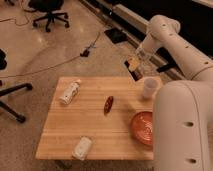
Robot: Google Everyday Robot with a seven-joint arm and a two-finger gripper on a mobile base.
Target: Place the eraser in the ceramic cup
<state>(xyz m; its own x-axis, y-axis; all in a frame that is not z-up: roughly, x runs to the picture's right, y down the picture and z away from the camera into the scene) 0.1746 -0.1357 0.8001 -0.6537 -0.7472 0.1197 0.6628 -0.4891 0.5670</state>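
My gripper (134, 66) is raised above the back edge of the wooden table (95, 125), just up and left of the ceramic cup (149, 87). It is shut on the eraser (133, 71), a small flat black block that hangs tilted below the fingers. The whitish cup stands upright near the table's back right corner, apart from the gripper. My white arm reaches down from the upper right and its bulk hides the table's right edge.
A dark red pepper-like object (108, 104) lies mid-table. A white labelled bottle (70, 92) lies at the back left, a white packet (82, 148) at the front edge, an orange plate (142, 127) at the right. Office chairs and floor cables lie beyond.
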